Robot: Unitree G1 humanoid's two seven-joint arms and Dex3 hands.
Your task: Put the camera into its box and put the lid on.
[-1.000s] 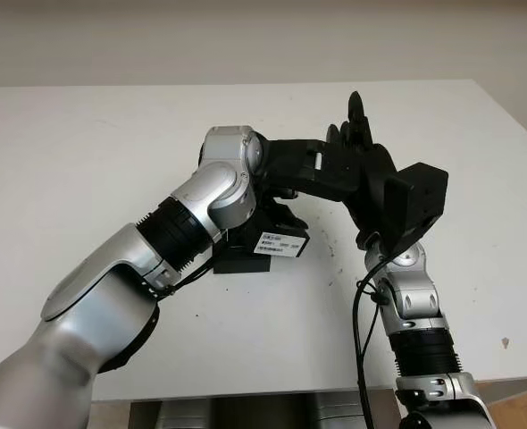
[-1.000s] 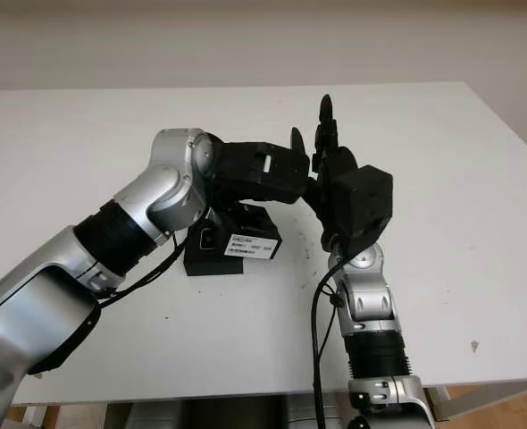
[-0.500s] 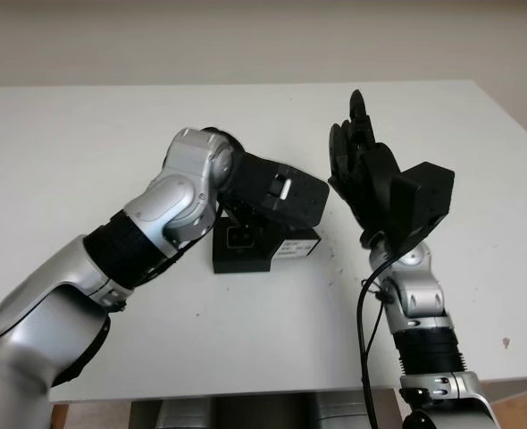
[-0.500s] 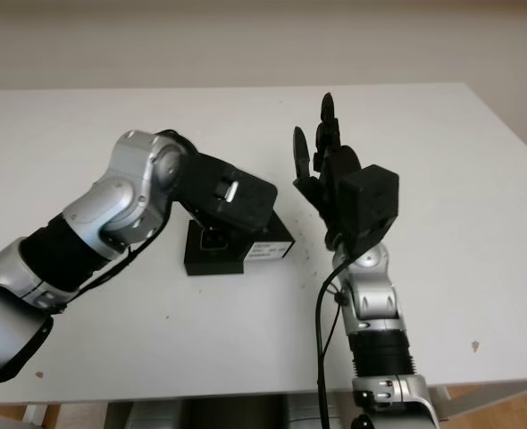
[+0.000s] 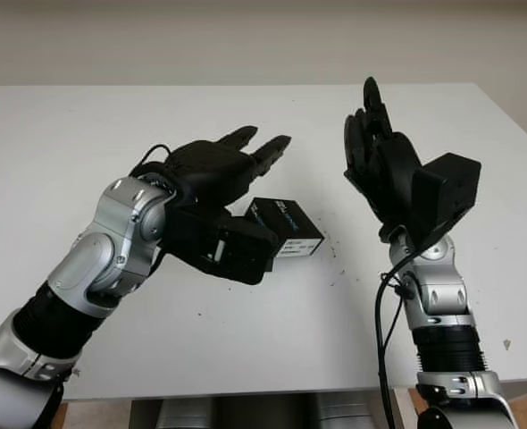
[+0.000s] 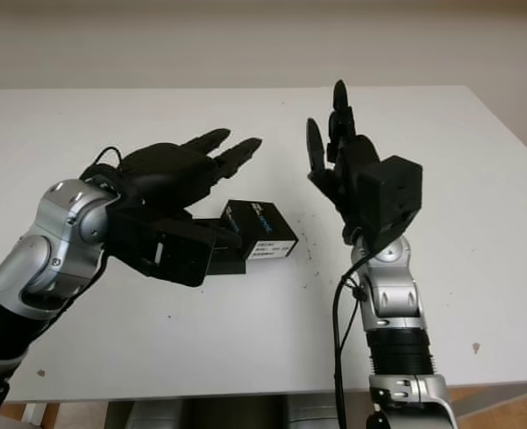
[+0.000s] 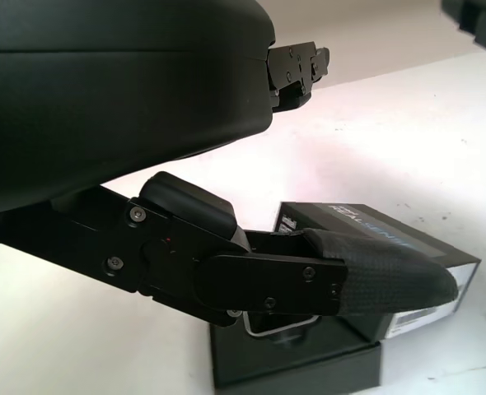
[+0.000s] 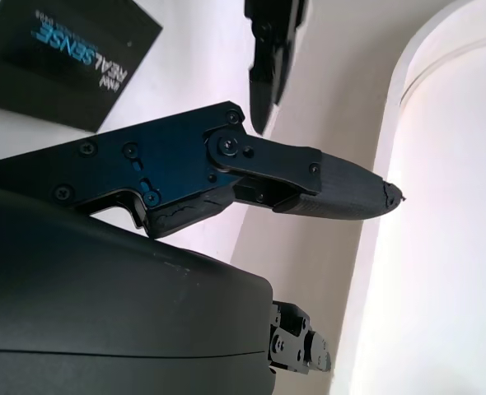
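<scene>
left hand (image 5: pixel 214 174): open, holds nothing, raised above the table left of centre, over the box.
right hand (image 5: pixel 375 161): open, upright, right of centre, apart from the box.
box (image 7: pixel 296 366): black base at frame centre; contents can't tell.
lid (image 5: pixel 286 227): tilted on the base, white label on its side.
lid print: right wrist view reads "REAL SENSE".
table (image 5: pixel 85 134): white.
</scene>
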